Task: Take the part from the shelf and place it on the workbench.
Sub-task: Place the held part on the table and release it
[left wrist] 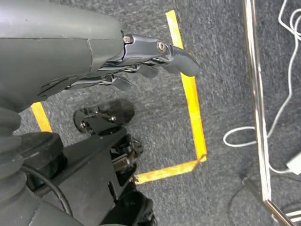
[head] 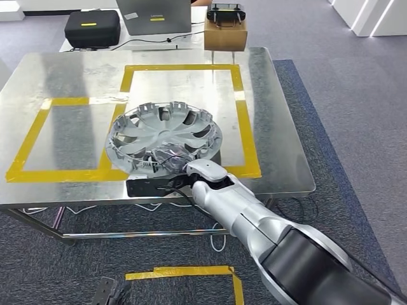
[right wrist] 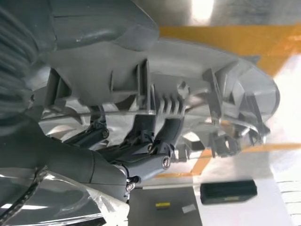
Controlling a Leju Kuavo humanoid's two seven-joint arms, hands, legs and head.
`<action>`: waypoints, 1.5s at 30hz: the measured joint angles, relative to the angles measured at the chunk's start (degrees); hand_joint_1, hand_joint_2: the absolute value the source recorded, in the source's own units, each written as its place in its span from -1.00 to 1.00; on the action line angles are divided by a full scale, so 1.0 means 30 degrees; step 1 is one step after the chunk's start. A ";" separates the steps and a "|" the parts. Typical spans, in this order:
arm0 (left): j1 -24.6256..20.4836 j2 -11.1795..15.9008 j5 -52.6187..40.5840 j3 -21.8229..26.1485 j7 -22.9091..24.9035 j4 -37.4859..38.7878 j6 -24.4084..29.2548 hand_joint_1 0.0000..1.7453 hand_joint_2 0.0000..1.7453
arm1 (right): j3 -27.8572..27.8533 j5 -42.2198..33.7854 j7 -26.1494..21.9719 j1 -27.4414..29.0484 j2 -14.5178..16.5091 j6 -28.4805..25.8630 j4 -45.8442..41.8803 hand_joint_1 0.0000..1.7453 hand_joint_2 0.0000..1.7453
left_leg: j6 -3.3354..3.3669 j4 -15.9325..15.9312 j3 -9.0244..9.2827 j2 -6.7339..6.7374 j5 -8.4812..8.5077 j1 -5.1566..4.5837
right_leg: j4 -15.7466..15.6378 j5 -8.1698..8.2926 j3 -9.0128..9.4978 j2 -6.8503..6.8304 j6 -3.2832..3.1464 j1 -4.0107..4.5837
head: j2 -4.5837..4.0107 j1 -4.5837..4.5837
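The part is a silver wheel cover [head: 163, 136], lying inner side up on the metal workbench [head: 278, 127] and overlapping the yellow tape lines near the front edge. My right hand [head: 204, 175] reaches in from the near right and grips its near rim. In the right wrist view the thumb [right wrist: 106, 28] lies over the rim of the wheel cover [right wrist: 220, 80] and the dark fingers [right wrist: 156, 155] reach over into its inner side. My left hand [left wrist: 149, 59] hangs over the carpet, fingers stretched out and holding nothing.
A flat black block [head: 149, 186] sits at the bench's front edge under the cover. Behind the bench are a black case [head: 92, 28], a laptop [head: 153, 16] and a cardboard box [head: 226, 35]. Yellow floor tape [head: 192, 272] and cables [left wrist: 280, 113] lie near the bench legs.
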 joint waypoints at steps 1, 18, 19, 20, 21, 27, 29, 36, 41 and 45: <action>0.0009 0.0005 -0.0009 -0.0005 0.0046 0.0000 0.0147 -1.00 0.50 | -0.0073 -0.0185 -0.0038 -0.0004 0.0036 -0.0238 -0.0002 -1.00 -1.00 | 0.0000 0.0000 0.0001 0.0000 0.0000 0.0000 | 0.0000 0.0000 0.0001 0.0001 0.0000 0.0000 | 0.0000 0.0000; 0.0064 0.0180 0.0222 0.0011 0.0399 0.0000 0.1292 -1.00 -1.00 | -0.1171 -0.1244 0.0587 -0.0010 0.0098 -0.1083 0.0084 -1.00 -1.00 | -0.0036 0.0000 0.0005 0.0000 0.0031 0.0002 | 0.0006 0.0022 -0.0003 0.0000 -0.0031 0.0001 | 0.0000 0.0000; 0.0074 0.0213 0.0359 0.0018 0.0352 0.0000 0.1284 -1.00 -1.00 | -0.1209 -0.1302 0.0401 -0.0001 0.0097 -0.0979 0.0044 -1.00 -1.00 | -0.0037 0.0000 0.0005 0.0000 0.0032 0.0003 | 0.0009 0.0023 -0.0003 0.0000 -0.0031 0.0002 | 0.0000 0.0002; 0.0091 0.0252 0.0519 0.0038 0.0299 0.0000 0.1277 -1.00 -1.00 | -0.1248 -0.1377 0.0153 0.0015 0.0097 -0.0897 -0.0036 -1.00 -1.00 | -0.0038 0.0000 0.0006 0.0000 0.0032 0.0004 | 0.0010 0.0023 -0.0003 0.0002 -0.0032 0.0003 | 0.0000 0.0002; 0.0116 0.0299 0.0668 0.0077 0.0241 0.0000 0.1270 -1.00 -1.00 | -0.1271 -0.1454 -0.0088 0.0042 0.0097 -0.0828 -0.0159 -1.00 -1.00 | -0.0038 0.0000 0.0006 0.0000 0.0032 0.0006 | 0.0011 0.0023 -0.0005 0.0003 -0.0032 0.0004 | 0.0000 0.0002; 0.0613 0.0712 0.2020 0.0940 -0.0210 0.0000 0.1359 -1.00 -1.00 | -0.1348 -0.1922 -0.0754 0.1577 -0.0471 -0.0476 -0.3315 -1.00 -1.00 | -0.0041 -0.0001 0.0007 0.0001 0.0029 0.0025 | 0.0009 0.0013 -0.0013 0.0003 -0.0045 0.0021 | 0.0000 -0.0002; 0.0985 0.0858 0.2449 0.1426 -0.0370 0.0002 0.1532 -1.00 -1.00 | -0.1344 -0.1988 -0.0865 0.2844 -0.1233 -0.0624 -0.5595 -1.00 -1.00 | -0.0040 -0.0001 0.0006 -0.0002 0.0025 0.0024 | 0.0004 0.0003 -0.0016 -0.0008 -0.0055 0.0021 | 0.0000 0.0000; 0.2006 0.1098 0.2907 0.2816 -0.0588 0.0015 0.2270 -1.00 -1.00 | -0.1738 -0.1038 -0.1374 0.7880 -0.4640 -0.2522 -1.2817 -1.00 -1.00 | -0.0046 -0.0001 -0.0012 -0.0003 -0.0005 0.0005 | -0.0020 -0.0002 -0.0018 -0.0006 -0.0056 0.0014 | 0.0000 0.0000; 0.2068 0.1102 0.2907 0.3220 -0.0590 0.0015 0.2335 -1.00 -1.00 | -0.2020 -0.0811 -0.1441 0.9203 -0.5637 -0.2574 -1.5064 -1.00 -1.00 | -0.0053 -0.0001 -0.0008 0.0002 0.0000 0.0007 | -0.0018 0.0003 -0.0026 -0.0003 -0.0059 0.0015 | 0.0000 -0.0002; 0.2092 0.1098 0.2893 0.3452 -0.0581 0.0015 0.2426 -1.00 -1.00 | -0.2472 -0.0288 -0.1488 1.0196 -0.6231 -0.3348 -1.6302 -1.00 -1.00 | -0.0065 -0.0001 0.0004 -0.0011 0.0010 0.0018 | -0.0015 0.0009 -0.0022 -0.0031 -0.0069 0.0022 | 0.0000 0.0000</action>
